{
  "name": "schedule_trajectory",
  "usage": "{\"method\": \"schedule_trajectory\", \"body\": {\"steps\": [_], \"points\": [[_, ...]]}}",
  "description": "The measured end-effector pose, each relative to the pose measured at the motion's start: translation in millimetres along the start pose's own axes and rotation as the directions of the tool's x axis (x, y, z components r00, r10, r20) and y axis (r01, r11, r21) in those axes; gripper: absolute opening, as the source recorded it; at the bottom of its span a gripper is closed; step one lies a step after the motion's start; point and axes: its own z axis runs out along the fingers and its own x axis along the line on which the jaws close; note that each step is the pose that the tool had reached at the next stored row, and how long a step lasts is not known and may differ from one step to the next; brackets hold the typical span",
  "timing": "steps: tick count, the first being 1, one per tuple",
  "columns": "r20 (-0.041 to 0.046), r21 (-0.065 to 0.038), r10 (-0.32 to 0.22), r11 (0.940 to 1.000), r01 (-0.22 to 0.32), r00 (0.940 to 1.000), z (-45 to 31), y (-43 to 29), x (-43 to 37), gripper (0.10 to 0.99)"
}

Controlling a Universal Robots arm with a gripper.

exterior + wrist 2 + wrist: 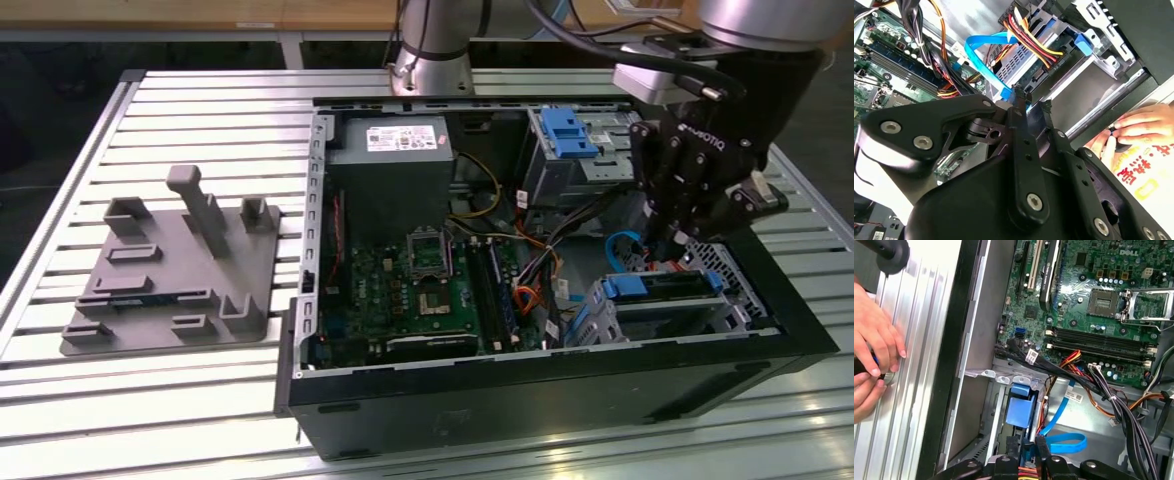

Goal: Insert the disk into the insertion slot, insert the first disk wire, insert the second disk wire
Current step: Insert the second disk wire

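The pincer (1032, 100) is closed on the plug end of the second disk wire (985, 42), with its two fingertips almost together and the light-blue cable between them. In the exterior view it hangs low inside the open computer case (534, 400), just above the back of the disk (661, 287). I judge that it grips the wire so near the plug because a flat, soft cable would bend away if it were taken further along. The free part of the cable curls in a loop on the case floor.

The disk already lies flat in the insertion slot (731, 290), with its blue carrier facing the motherboard (414, 290), so the first step looks done. Red, yellow and black wires reach the back of the disk; whether they are plugged in I cannot tell.

The case lies on its side on a silver slatted desk (200, 100), near the edge at the exterior view's right. A grey plastic fixture (174, 280) sits well apart from it, toward the opposite edge. The arm's base (430, 60) stands at the far edge. A person's hands (874, 340) rest on the desk just beside the case, pinching something small and dark. Behind the desk there is pale wooden furniture (160, 12).
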Motion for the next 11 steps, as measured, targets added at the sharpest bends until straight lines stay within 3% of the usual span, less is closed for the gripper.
{"method": "schedule_trajectory", "body": {"steps": [6, 7, 11], "points": [[-0.0086, -0.001, -0.001, 1.0000, 0.001, 1.0000, 0.0, 0.4, -1.9, 0.267], [-0.0093, -0.002, -0.001, 1.0000, 0.001, 1.0000, 0.1, 0.4, -1.9, 0.192], [-0.0105, -0.002, -0.001, 1.0000, 0.001, 0.9999, 0.3, 0.4, -2.0, 0.192]]}}
